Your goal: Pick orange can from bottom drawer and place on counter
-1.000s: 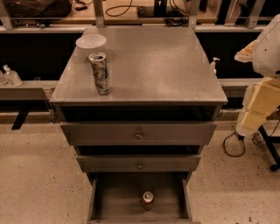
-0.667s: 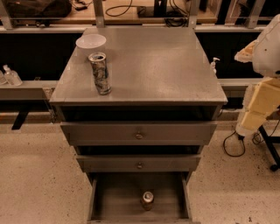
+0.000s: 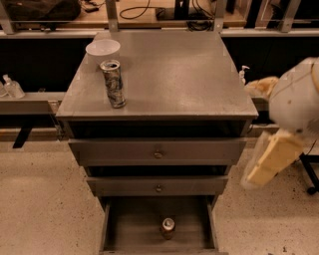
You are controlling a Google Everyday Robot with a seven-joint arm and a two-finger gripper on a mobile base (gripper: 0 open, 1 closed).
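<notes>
Well apart: orange can (image 3: 168,227) in bottom drawer (image 3: 129,224), fingers (image 3: 271,160) right

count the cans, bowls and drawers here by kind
cans: 2 (small orange-brown soda can in the open grey metal bottom drawer; tall white-and-blue patterned can on the flat grey metal counter)
bowls: 1 (round white bowl)
drawers: 3
claw: 1, pale, right of the drawers
total: 7

We seem to be in a robotics lab or workshop. A grey metal drawer cabinet (image 3: 199,149) with a scuffed counter (image 3: 174,74) stands on a speckled floor (image 3: 40,199). Cables (image 3: 134,10) trail over a wooden workbench (image 3: 149,19) behind, and the robot's pincer (image 3: 271,162) hangs right of the cabinet.
</notes>
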